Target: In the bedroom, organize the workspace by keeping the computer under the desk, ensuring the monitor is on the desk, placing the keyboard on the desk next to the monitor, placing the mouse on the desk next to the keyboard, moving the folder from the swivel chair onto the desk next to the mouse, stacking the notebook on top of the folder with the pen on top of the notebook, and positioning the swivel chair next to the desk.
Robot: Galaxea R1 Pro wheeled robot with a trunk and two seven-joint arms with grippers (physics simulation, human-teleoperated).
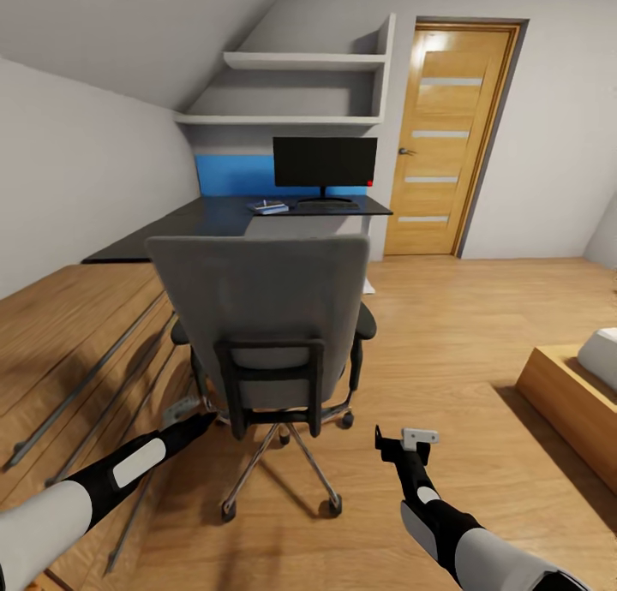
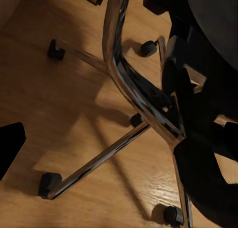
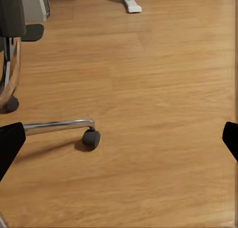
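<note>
The swivel chair [image 1: 266, 317] is seen from behind in the bedroom, its grey back turned to the robot and its seat facing the desk [image 1: 214, 218] further ahead. The chair stands between the robot and the desk, well apart from the desktop's edge — any push toward the desk would run straight forward from both arms. The left gripper [image 1: 199, 420] is held low beside the chair's left rear, just by the silver star base, and is judged the nearer of the two; the right gripper [image 1: 403, 445] hangs off to the chair's right over bare floor [image 1: 480, 317]. The right gripper's fingers are spread wide, dark tips showing at both edges of the right wrist view. The left gripper is spread too: one dark tip shows at each edge of its wrist view.

On the desk the monitor [image 1: 325, 163] is seen upright, with a dark flat shape at its foot that may be the keyboard and a small blue-and-white stack [image 1: 268, 206] beside it, too small to sort out. The seat is hidden by the chair back in the head view. The left wrist view supplies the underside — chrome spokes and castors [image 2: 49, 182] — while the right wrist view catches the computer [image 3: 35, 4] with its red light, on the floor beyond the chair.
</note>
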